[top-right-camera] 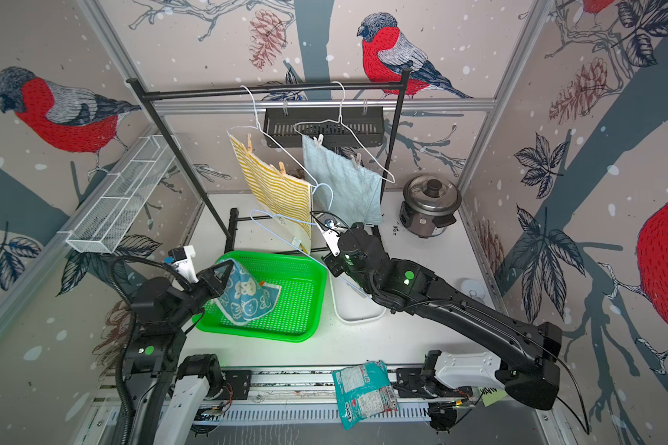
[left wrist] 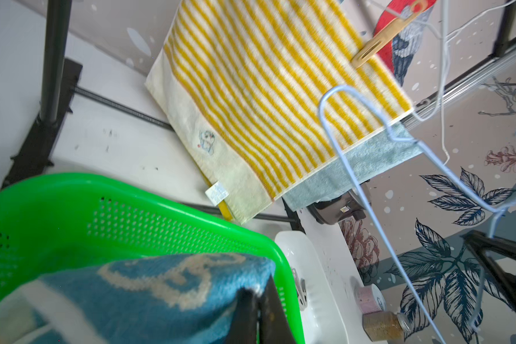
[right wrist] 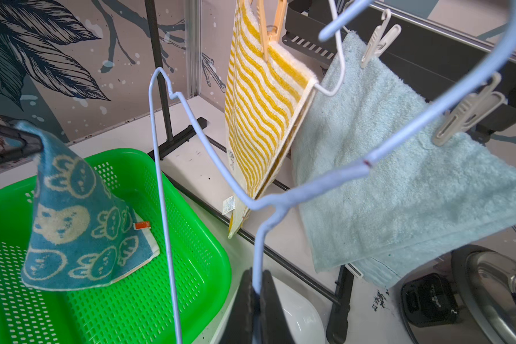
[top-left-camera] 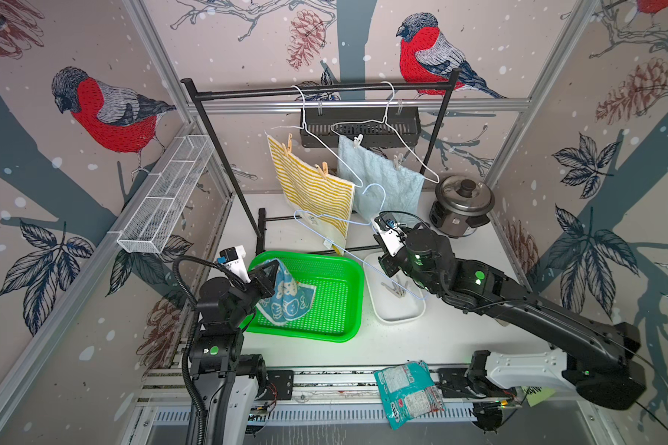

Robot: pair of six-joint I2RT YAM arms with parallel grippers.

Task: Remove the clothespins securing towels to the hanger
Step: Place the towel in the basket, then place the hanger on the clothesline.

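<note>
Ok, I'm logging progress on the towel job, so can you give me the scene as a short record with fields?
left gripper: shut on a corner of the teal towel, whose lower edge lies in the green basket
right gripper: shut on the blue hanger, which carries nothing
yellow striped towel: hung up, pinned by two tan clothespins
light-blue towel: hung up, pinned by two pale clothespins
white tray: loose clothespins inside

No writing can be read. Print on the crumpled packet (top-left-camera: 407, 393), on the white tag (left wrist: 217, 193) of the striped towel (left wrist: 265, 89) and on the sticker (top-left-camera: 457, 221) of the cooker (top-left-camera: 463, 194) is too small and blurred.
</note>
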